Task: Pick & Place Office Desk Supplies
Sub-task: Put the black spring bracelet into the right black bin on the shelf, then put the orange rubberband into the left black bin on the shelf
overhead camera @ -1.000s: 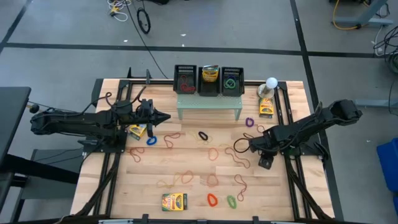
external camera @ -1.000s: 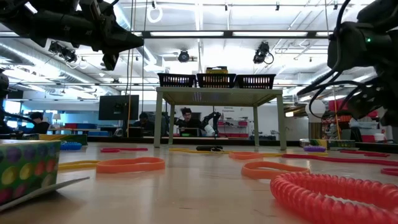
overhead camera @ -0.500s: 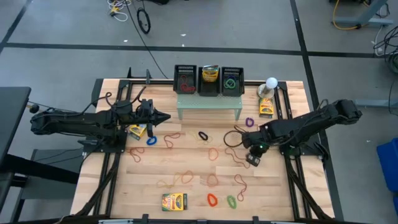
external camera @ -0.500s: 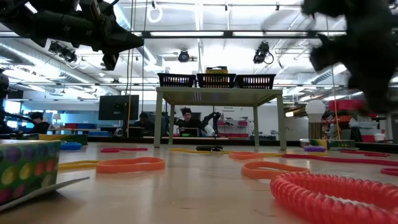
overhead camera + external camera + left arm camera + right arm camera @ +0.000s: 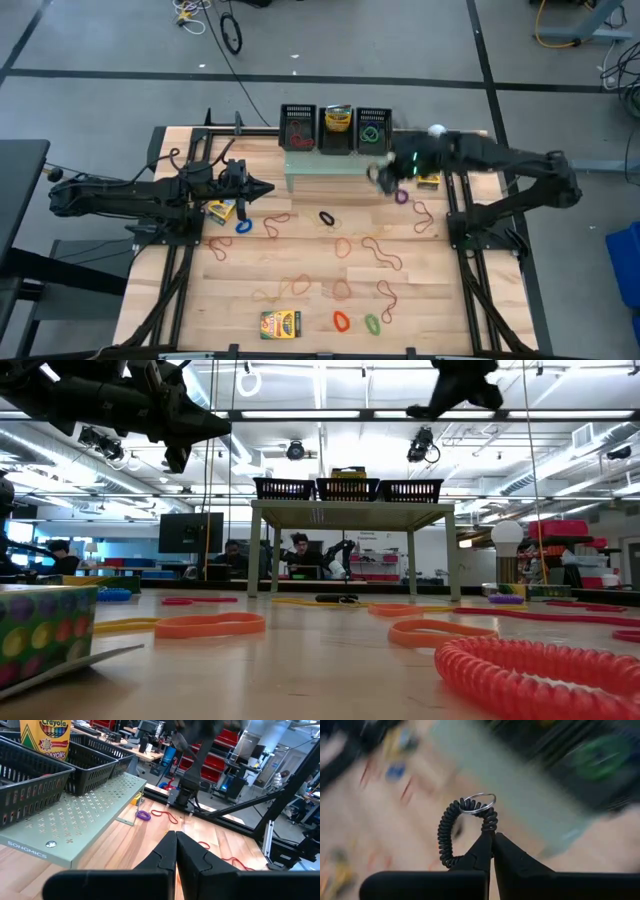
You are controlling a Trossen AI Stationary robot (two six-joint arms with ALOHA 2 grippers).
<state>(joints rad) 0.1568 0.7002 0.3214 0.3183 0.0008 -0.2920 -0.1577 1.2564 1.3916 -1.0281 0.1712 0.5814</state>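
My right gripper (image 5: 379, 175) hangs high over the table beside the right end of the pale green stand (image 5: 336, 172) and is shut on a black coiled loop (image 5: 445, 832) with a silver ring (image 5: 478, 802). It also shows at the top of the low view (image 5: 458, 388). My left gripper (image 5: 268, 188) waits shut and level above the table's left half, with nothing in it. Coloured rubber-band loops (image 5: 342, 320) and small crayon boxes (image 5: 281, 323) lie flat on the wood. Another box (image 5: 428, 178) lies at the far right. My right gripper pinches the black coil between its two fingertips, on the strand just below the silver ring (image 5: 489, 823). The fingers slant downward, coming from the table's right side. The coil is lifted clear of the table and arches out past the fingertips, ring at its far end.
Three black baskets (image 5: 297, 128) (image 5: 338, 128) (image 5: 372, 128) stand on the stand; the middle one holds a crayon box. A white ball-topped object (image 5: 437, 131) stands at the far right. Red and orange loops (image 5: 381, 250) lie scattered over the middle.
My right gripper has taken the black coil off the table's right middle. It has risen steeply and swung toward the far edge and the stand, tipping to point downward. The coil, which lay flat on the wood, now hangs clear.
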